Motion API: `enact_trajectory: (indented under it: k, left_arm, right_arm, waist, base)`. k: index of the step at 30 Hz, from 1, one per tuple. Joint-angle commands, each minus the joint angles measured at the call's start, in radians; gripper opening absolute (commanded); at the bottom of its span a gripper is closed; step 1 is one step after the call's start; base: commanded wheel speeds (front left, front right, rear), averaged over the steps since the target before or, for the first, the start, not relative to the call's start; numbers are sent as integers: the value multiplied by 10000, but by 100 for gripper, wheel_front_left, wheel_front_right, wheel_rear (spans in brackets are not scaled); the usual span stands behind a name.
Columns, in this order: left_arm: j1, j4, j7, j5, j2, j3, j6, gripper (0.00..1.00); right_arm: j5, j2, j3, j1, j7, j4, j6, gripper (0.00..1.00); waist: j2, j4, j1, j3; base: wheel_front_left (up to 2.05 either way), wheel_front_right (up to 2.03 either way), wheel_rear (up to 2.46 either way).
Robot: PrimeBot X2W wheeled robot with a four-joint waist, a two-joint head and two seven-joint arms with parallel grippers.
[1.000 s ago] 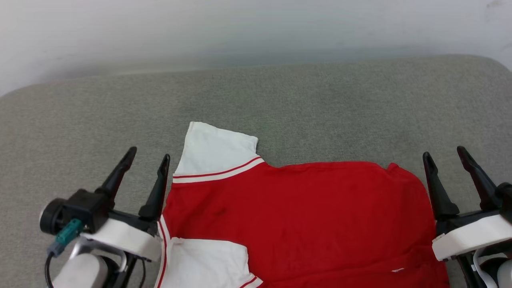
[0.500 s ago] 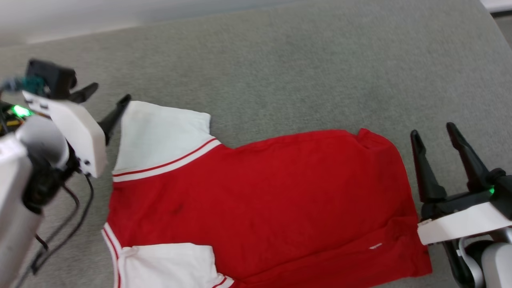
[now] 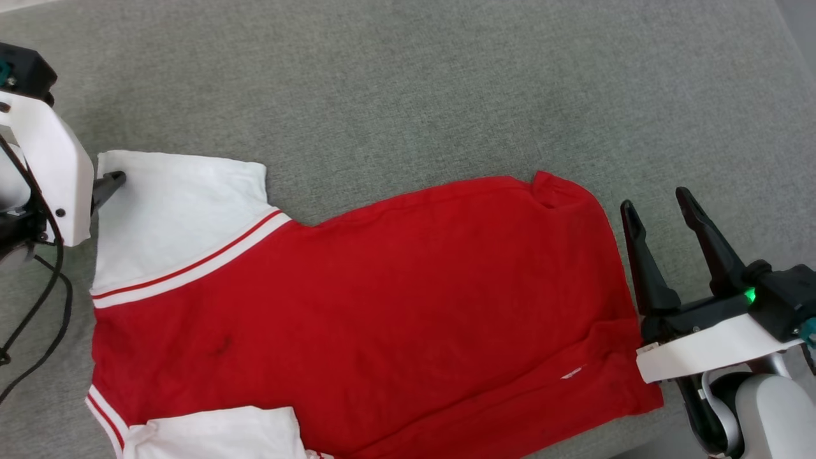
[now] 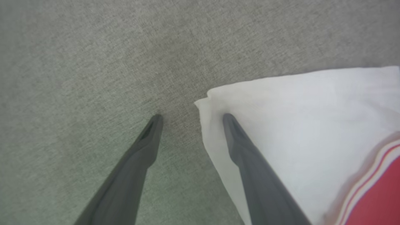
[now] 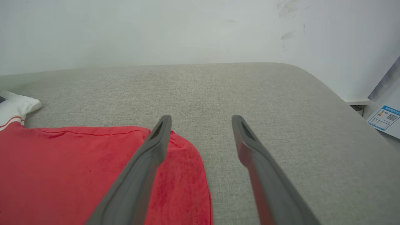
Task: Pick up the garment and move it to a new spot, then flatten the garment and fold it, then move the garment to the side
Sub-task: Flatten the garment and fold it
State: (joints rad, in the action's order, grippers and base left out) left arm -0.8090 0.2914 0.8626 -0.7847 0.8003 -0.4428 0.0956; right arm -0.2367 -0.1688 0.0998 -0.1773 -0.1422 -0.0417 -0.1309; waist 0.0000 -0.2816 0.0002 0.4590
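head view: the garment (image 3: 382,306) lies flat on the grey cushion (image 3: 408,95). the left gripper (image 4: 192,117), jaws spread, straddles the edge of the white sleeve (image 4: 297,125); the right gripper (image 3: 655,199), also spread, sits just beside the hem (image 3: 615,287).

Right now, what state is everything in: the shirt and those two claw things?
garment: partly folded on the grey cushion, mostly flat.
left gripper: open, straddling the white sleeve corner, gripping nothing.
right gripper: open, beside the garment's edge, empty.
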Motion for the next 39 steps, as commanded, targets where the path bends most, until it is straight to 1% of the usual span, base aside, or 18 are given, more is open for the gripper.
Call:
enact_trajectory:
  k: [1, 3, 6, 7, 8, 9, 11, 15, 16, 20, 21, 23, 25, 28, 31, 36, 39]
  left_arm:
    - [-114, 88, 42, 53, 26, -29, -53, 100]
    - [-78, 170, 14, 47, -2, -55, -81, 100]
    - [-80, 226, -90, 323, 174, -252, 26, 100]
    - [-65, 266, -138, 364, 178, -301, 61, 85]
    - [-27, 316, -134, 272, 116, -340, 73, 19]
    - [34, 339, -111, 156, 12, -370, 103, 0]
    - [135, 330, -162, -26, -127, -395, 160, 0]
    - [208, 354, -577, -72, -175, -359, 184, 0]
    - [289, 386, -994, -70, -261, -339, 224, 0]
    - [473, 256, -2085, -153, -507, -137, 258, 0]
    - [473, 256, -2085, -153, -507, -137, 258, 0]
    - [636, 95, -2582, -62, -558, -157, 269, 0]
    - [807, -171, -3029, -20, -613, -195, 285, 0]
    - [1089, -751, -3568, 80, -587, -320, 316, 0]
    - [1392, -1619, -4020, 247, -475, -436, 319, 0]
    - [2020, -3146, -4342, 290, -312, -461, 193, 0]
    - [2383, -3923, -4452, 306, -226, -443, 45, 0]
  right_arm:
    - [-10, 101, 37, -175, -103, 70, 5, 100]
    - [-5, 130, 65, -199, -162, 141, 5, 100]
    - [-33, 151, 61, -242, -160, 229, 5, 100]
    - [-35, 151, 43, -240, -167, 252, 5, 100]
    - [-33, 145, 31, -238, -164, 274, 5, 100]
    - [-32, 134, 25, -238, -147, 299, 5, 100]
    - [-34, 92, 15, -217, -98, 336, 5, 100]
    - [-27, -13, -9, -222, 12, 346, 5, 100]
    - [-1, -115, -49, -239, 117, 324, 5, 100]
    - [68, -400, -293, -139, 509, 250, 5, 100]
    - [68, -400, -293, -139, 509, 250, 5, 100]
    - [-11, -475, -416, -74, 878, 208, 5, 100]
    - [-106, -730, -453, -72, 1363, 99, 6, 100]
    - [-343, -1212, -335, -163, 2476, -64, 6, 100]
    - [-684, -1893, -118, -408, 4017, -149, 6, 100]
    - [-1278, -2963, 334, -1045, 6488, -155, 8, 100]
    - [-1545, -3420, 655, -1495, 7782, 37, 8, 100]
  waist:
    - [0, -90, -2, 111]
    - [0, -108, -2, 168]
    - [0, -102, -2, 251]
    - [0, -90, -2, 265]
    - [0, -74, -2, 272]
    - [0, -52, -2, 265]
    - [0, 16, -2, 214]
    - [0, 141, -2, 59]
    - [0, 245, -2, -126]
    - [0, 558, -2, -583]
    - [0, 558, -2, -583]
    - [0, 744, -2, -824]
    - [0, 937, -2, -1058]
    - [0, 1270, -2, -1343]
    - [0, 1596, -2, -1517]
    - [0, 2216, -2, -1527]
    - [0, 2564, -2, -1439]
  base:
    - [0, 0, 0]
    - [0, 0, 0]
    - [0, 0, 0]
    - [0, 0, 0]
    - [0, 0, 0]
    - [0, 0, 0]
    - [0, 0, 0]
    - [0, 0, 0]
    - [0, 0, 0]
    - [0, 0, 0]
    - [0, 0, 0]
    - [0, 0, 0]
    - [0, 0, 0]
    - [0, 0, 0]
    - [0, 0, 0]
    - [0, 0, 0]
    - [0, 0, 0]
